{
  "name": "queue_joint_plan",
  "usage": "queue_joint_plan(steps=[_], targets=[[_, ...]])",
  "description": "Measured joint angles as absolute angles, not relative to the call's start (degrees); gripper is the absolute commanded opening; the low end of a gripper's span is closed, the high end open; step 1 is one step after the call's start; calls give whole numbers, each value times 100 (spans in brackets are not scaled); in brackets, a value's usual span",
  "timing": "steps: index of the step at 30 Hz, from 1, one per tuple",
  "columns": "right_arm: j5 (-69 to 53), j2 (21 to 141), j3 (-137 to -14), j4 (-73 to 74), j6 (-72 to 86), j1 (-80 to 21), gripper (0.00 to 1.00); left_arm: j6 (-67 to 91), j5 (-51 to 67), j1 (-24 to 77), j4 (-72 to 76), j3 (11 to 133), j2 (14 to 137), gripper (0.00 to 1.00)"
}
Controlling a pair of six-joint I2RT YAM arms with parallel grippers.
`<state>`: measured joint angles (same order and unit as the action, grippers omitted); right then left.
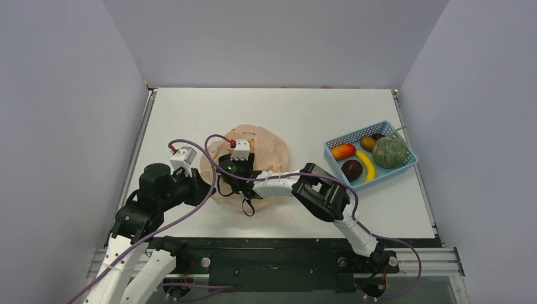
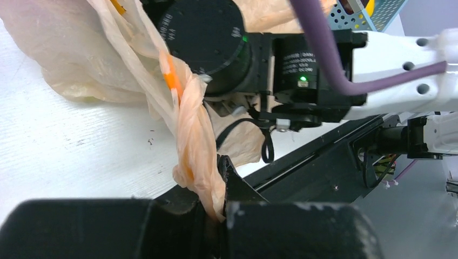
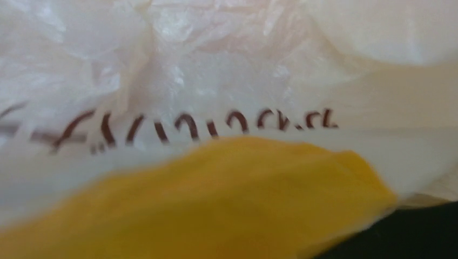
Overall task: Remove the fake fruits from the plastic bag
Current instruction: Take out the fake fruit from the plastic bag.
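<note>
The peach-orange plastic bag (image 1: 263, 147) lies crumpled mid-table. My left gripper (image 2: 219, 208) is shut on a bunched strip of its near-left edge, seen in the top view at the bag's rim (image 1: 206, 182). My right gripper (image 1: 238, 161) reaches into the bag from the right, its fingers hidden by plastic. The right wrist view shows only bag film (image 3: 227, 65) with dark red lettering and a blurred yellow shape (image 3: 216, 199) close below; I cannot tell whether it is a fruit or print. Several fake fruits lie outside the bag: mango (image 1: 342, 151), banana (image 1: 366, 166), maroon one (image 1: 352, 169), green melon (image 1: 389, 152).
The light blue basket (image 1: 335, 163) holding those fruits stands at the right of the table. The right arm's elbow (image 1: 323, 193) is to the right of the bag, and purple cables (image 1: 209, 190) cross over the bag. The table's near edge and the black base rail (image 1: 272, 244) lie close behind both arms.
</note>
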<state>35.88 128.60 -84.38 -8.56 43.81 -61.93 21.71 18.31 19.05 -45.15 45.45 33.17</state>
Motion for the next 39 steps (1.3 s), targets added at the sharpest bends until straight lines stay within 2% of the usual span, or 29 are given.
queue_joint_plan(steps=[5,7,8,10,18,30,39], targets=[[3594,13214,-8976,-582,4311,-6064,57,2165,1837,1905,-4512,4545,3297,0],[3599,13211,-8971,-550,4311,-6005,47,2165,1837,1905,-4512,4545,3264,0],[3594,13211,-8962,-548,4309,-5988,38,2167,1837,1905,-4512,4545,3236,0],[3548,13179,-8879,-591,4318,-5935,27,2167,1837,1905,-4515,4545,3188,0],[3251,12167,-7384,-792,4171,-5537,0,2174,1833,1909,-4515,4545,3164,0],[2283,10097,-5927,-1225,3391,-5293,0,2178,1793,1909,-4515,4545,3164,0],[882,9618,-4936,-2198,3218,-5334,0,2182,1767,1909,-4515,4545,3175,0]])
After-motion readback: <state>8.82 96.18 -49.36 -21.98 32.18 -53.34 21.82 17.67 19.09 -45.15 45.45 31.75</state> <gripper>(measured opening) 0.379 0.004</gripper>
